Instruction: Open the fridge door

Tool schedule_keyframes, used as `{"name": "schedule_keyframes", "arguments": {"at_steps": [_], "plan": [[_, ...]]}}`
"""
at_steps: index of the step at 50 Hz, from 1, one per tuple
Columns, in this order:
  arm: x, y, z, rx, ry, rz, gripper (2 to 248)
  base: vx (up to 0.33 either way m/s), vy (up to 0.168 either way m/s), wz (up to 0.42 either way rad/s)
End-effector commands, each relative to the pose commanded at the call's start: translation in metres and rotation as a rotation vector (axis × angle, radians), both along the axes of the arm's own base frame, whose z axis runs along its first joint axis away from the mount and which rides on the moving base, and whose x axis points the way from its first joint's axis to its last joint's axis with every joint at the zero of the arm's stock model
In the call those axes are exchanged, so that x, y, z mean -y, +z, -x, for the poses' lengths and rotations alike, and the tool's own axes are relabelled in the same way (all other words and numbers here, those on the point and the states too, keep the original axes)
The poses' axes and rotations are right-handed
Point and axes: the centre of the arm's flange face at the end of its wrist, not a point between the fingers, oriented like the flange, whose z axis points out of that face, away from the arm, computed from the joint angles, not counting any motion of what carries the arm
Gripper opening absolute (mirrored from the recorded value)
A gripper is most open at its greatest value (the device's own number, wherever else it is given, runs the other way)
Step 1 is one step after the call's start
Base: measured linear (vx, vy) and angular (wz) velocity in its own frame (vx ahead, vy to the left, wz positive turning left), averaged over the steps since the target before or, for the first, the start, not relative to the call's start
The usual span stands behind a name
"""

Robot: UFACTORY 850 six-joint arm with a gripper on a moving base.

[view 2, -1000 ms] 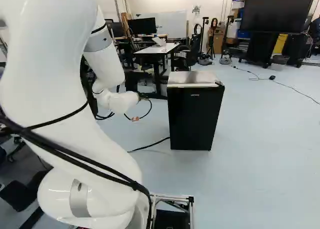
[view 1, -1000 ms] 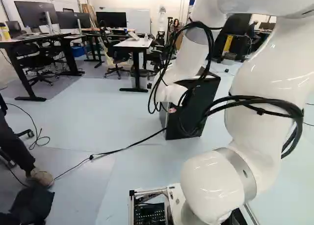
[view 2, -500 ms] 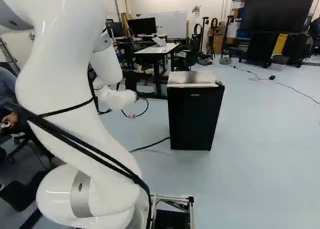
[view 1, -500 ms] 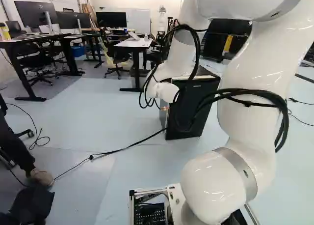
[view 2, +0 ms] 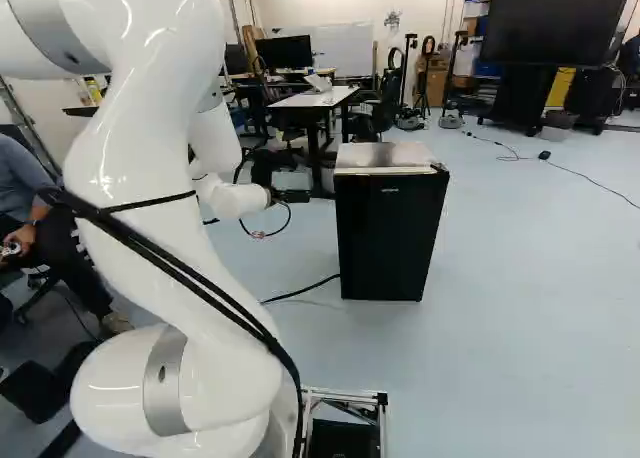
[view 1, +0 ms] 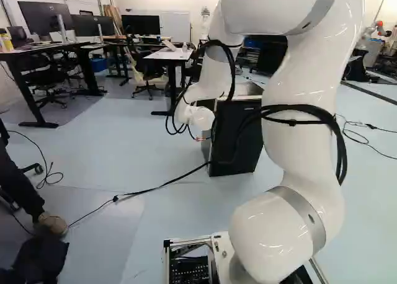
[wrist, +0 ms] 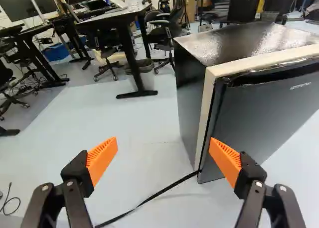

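1. Now, nearest us, the white arm (view 1: 307, 135) fills the right of the left base view, black hoses (view 1: 298, 113) looped round it. A hose could snag or pull tight if the wrist swings hard toward the fridge.

2. Just left of the middle of the right base view, here's the gripper (wrist: 163, 143), fingers spread wide, nothing between them! One orange pad (wrist: 225, 161) lines up with the fridge's near corner; drive straight on and I'd fear that finger hitting the side instead of the door's edge.

3. Low down, a black cable (view 2: 305, 290) runs over the floor to the fridge's foot. Roll the base forward and a wheel might catch it.

4. And there's the fridge (view 2: 390, 233), centre of the right base view, its door (wrist: 269, 118) looking shut. The dark recess (wrist: 274, 73) along the door's top seems shallow, so a poor hold could slip. Pull crooked, and the whole box might skid or tip before the seal gives.
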Motion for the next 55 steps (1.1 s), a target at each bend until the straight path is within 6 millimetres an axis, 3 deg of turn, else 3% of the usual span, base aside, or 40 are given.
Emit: {"name": "schedule_keyframes", "arguments": {"at_steps": [32, 55], "plan": [[-0.016, -0.036, -0.035, 0.037, -0.188, -0.018, 247, 0.000, 0.000, 0.000], [-0.011, -0.039, -0.059, 0.107, -0.359, -0.035, 247, 0.000, 0.000, 0.000]]}}
